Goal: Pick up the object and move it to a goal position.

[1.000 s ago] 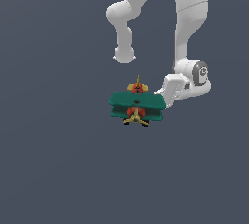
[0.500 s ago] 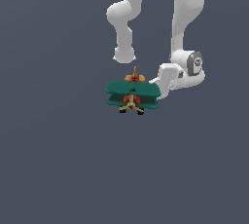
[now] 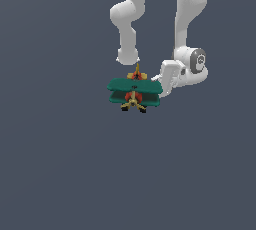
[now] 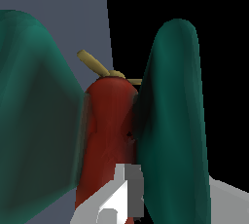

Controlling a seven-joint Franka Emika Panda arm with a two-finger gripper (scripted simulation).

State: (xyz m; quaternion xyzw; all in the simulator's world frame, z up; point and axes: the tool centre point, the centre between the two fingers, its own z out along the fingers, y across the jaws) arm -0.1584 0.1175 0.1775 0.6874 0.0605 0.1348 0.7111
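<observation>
The toy biplane (image 3: 135,93) has two stacked teal-green wings, a red-orange body and a yellow propeller and tail. It hangs in the air, clear of the grey floor. My gripper (image 3: 157,84) reaches it from the exterior view's right and is shut on it between the wings. In the wrist view the two teal wings (image 4: 175,121) fill the picture on both sides of the red body (image 4: 107,121). One grey fingertip (image 4: 127,189) lies against the body. The other finger is hidden.
The white arm (image 3: 185,14) rises behind the biplane to the top of the exterior view. A plain grey floor (image 3: 60,174) lies all around. No goal marker shows.
The gripper has carried the biplane upward and a little toward the exterior view's left. The motion was smaller in the last half second.
</observation>
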